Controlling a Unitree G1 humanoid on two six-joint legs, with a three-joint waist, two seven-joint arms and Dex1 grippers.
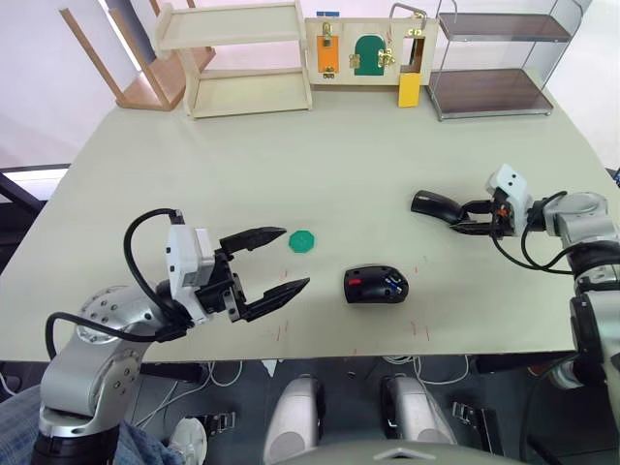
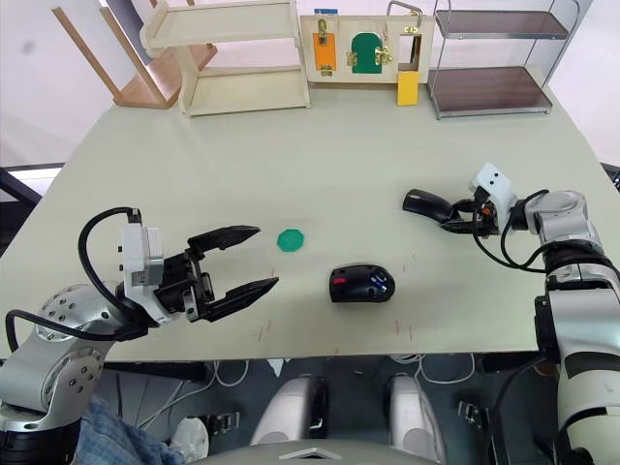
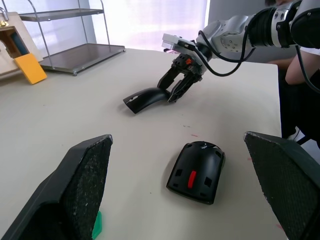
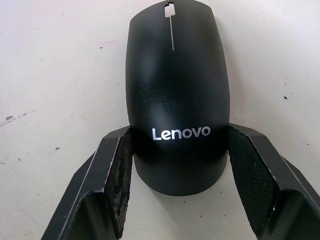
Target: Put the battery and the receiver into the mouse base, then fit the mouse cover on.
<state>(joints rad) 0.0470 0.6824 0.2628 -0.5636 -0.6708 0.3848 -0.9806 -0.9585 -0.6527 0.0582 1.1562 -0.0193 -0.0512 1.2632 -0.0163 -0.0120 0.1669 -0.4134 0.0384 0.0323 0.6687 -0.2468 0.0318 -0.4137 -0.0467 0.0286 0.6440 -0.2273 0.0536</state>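
The mouse base (image 1: pixel 376 285) lies near the table's front edge, open side up, with a red patch and the blue battery (image 1: pixel 392 285) inside it. I cannot make out the receiver. The mouse cover (image 1: pixel 433 204), a glossy black shell, sits to the right and further back. My right gripper (image 1: pixel 467 223) is shut on its rear end, pads (image 4: pixel 122 170) pressing both sides. My left gripper (image 1: pixel 291 260) hovers open to the left of the base, holding nothing.
A green disc (image 1: pixel 302 239) lies beside the left gripper's far fingertip. Along the back stand a wooden shelf (image 1: pixel 247 58), a latch board (image 1: pixel 366 53) and a metal rack (image 1: pixel 499 58). The table's front edge (image 1: pixel 320 356) runs close below the base.
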